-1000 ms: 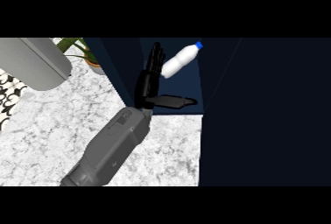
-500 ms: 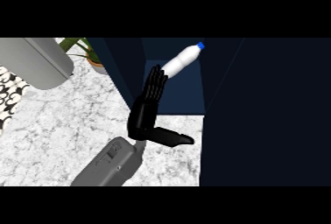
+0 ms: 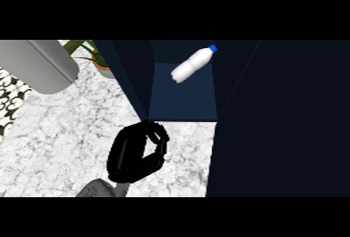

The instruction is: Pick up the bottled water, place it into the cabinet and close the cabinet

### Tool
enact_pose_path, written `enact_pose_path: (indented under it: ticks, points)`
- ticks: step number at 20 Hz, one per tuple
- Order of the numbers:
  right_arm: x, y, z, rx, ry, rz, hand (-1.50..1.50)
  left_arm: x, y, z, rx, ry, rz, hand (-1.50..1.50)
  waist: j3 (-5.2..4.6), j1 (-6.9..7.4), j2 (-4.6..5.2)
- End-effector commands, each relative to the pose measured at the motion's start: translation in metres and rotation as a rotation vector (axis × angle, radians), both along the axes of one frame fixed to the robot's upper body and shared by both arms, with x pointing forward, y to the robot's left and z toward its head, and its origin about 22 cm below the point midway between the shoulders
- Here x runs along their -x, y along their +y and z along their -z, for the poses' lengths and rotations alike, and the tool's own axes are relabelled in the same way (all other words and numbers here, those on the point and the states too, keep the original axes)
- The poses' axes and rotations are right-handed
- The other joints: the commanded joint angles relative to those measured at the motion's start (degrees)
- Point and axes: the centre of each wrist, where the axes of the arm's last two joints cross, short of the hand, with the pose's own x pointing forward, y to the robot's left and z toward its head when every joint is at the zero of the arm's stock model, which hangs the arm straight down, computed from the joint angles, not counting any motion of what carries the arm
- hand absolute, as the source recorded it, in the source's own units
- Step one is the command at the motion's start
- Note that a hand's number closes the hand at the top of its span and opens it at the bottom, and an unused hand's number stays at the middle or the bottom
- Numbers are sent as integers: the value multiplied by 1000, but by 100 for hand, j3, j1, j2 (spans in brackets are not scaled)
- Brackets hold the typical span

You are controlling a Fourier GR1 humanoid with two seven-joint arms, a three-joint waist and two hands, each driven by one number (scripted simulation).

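One hand (image 3: pixel 139 152) shows in the head view, rising from the lower edge on a grey forearm; by its place left of centre I judge it the robot's left, though nothing else confirms that. Its fingers are curled in toward the thumb and nothing is visible inside them, so it is clenched on nothing. It hovers over the marble counter (image 3: pixel 61 134), just in front of the cabinet (image 3: pixel 184 92), near the lower corner of the cabinet's left door (image 3: pixel 130 74). The other hand is not in view.

The bottled water (image 3: pixel 192 64) lies tilted inside the cabinet, cap toward the upper right, white body against the blue back. It is already where the task wants it, so the step left is, by my reading, closing the doors. The curled hand near the left door's edge suits a push or pull on that panel.

The dark panel filling the right side of the view (image 3: pixel 280 120) looks like the other door or the cabinet's side; I cannot tell which. Between hand and opening there is no bare strip of counter; the hand's top reaches the cabinet's front edge. At the counter's far left corner stand a grey rounded object (image 3: pixel 41 65) and a potted plant (image 3: pixel 92 58), well apart from the hand and clear of the door's likely swing.
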Motion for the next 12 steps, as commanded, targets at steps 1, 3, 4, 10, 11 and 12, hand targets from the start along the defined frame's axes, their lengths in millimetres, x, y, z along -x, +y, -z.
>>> enact_pose_path:
  ticks: [1,3,4,10,11,12]
  points:
    - [6,8,-37,83,-43,-126,150,29,36,2,1,19,-21,-150,-3,2,-1]
    - [3,6,-33,107,-66,-201,150,37,54,5,12,11,-70,-150,-3,7,-12]
    - [4,13,-38,118,-106,-216,150,28,43,-9,9,-1,-96,-150,-1,-76,-28]
    - [8,23,-45,84,-85,-296,150,53,93,-23,45,24,-116,-150,-9,-31,-35]
    - [9,29,-52,82,-81,-311,150,61,93,-14,53,21,-124,-150,-23,8,-30]
    - [7,30,-45,93,-65,-380,150,55,110,-15,63,25,-135,-150,-24,-17,-26]
